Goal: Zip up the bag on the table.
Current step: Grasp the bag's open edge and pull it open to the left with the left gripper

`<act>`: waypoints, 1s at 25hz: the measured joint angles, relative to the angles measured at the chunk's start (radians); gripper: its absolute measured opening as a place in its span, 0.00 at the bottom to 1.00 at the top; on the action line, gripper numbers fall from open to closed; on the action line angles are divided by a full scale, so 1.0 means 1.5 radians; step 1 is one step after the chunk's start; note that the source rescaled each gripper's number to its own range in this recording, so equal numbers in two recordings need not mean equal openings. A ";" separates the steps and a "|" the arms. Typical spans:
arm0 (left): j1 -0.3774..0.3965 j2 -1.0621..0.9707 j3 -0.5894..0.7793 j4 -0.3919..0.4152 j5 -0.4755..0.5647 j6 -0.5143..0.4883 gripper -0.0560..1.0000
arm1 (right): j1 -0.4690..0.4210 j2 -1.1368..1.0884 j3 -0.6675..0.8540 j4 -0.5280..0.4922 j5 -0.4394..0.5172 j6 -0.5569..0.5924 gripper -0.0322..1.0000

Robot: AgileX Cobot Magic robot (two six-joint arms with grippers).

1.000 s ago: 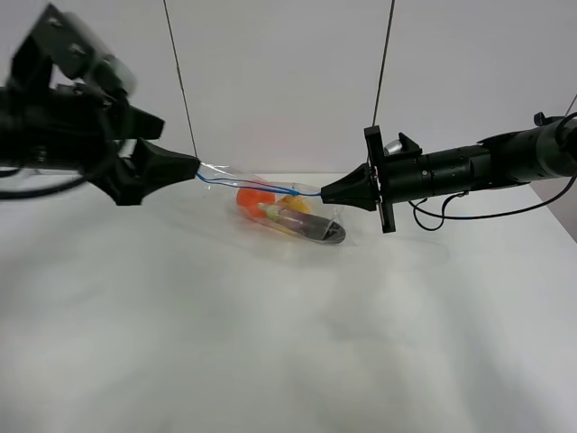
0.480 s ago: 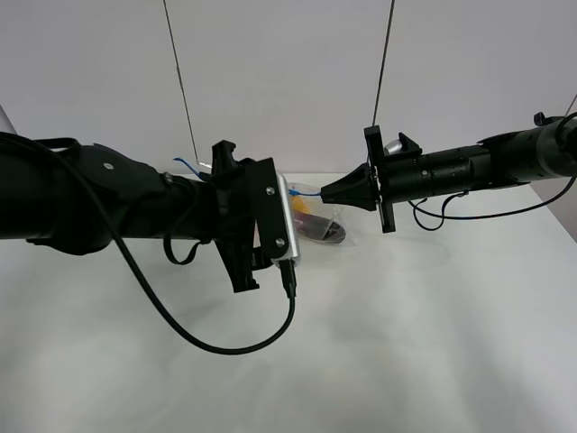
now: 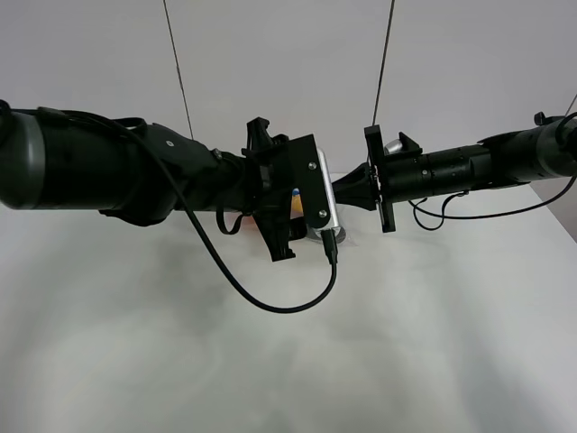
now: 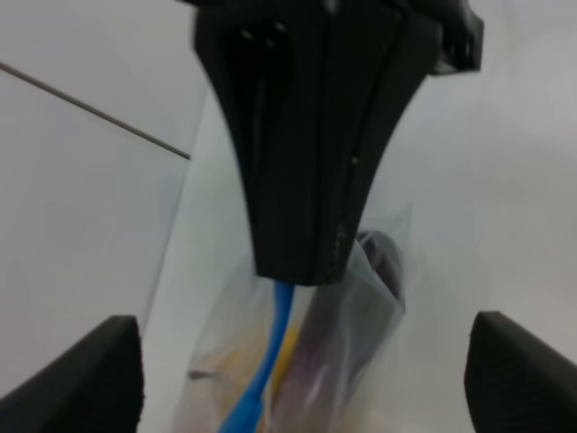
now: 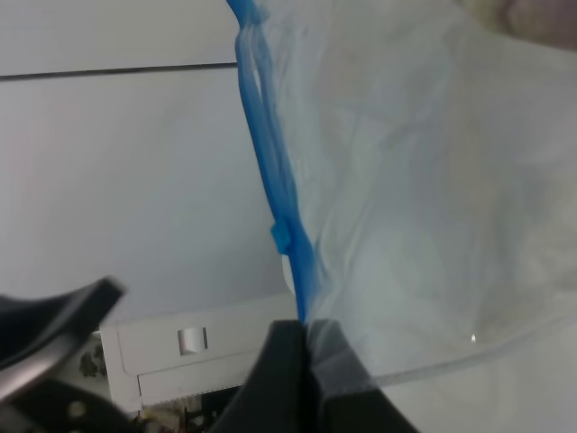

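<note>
The clear bag hangs from my right gripper alone, over the white table. In the exterior view my left arm hides most of it; only a bit of yellow fruit and the dark aubergine show. My left gripper is open around the blue zip strip, close to my right gripper. The right gripper is shut on the end of the strip. The orange is hidden.
My left arm reaches across the middle, and its wrist block is almost against the right gripper. A black cable loops down from it to just above the table. Two thin lines hang at the back.
My left gripper has moved right, from the bag's left end to just short of the right gripper. The right arm has not moved.
</note>
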State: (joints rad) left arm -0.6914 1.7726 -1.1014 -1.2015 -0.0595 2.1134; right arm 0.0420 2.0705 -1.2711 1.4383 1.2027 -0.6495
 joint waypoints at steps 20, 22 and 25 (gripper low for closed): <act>0.000 0.068 -0.037 0.024 -0.075 0.005 0.44 | 0.000 0.000 0.000 0.000 0.000 0.000 0.03; 0.000 0.068 -0.037 0.024 -0.075 0.005 0.38 | 0.000 0.000 0.000 0.000 0.000 0.000 0.03; 0.000 0.068 -0.037 0.024 -0.076 0.005 0.30 | 0.000 0.000 0.000 0.000 0.000 0.000 0.03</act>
State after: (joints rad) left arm -0.6914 1.8753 -1.1575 -1.1662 -0.1729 2.1206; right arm 0.0420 2.0705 -1.2711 1.4383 1.2027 -0.6495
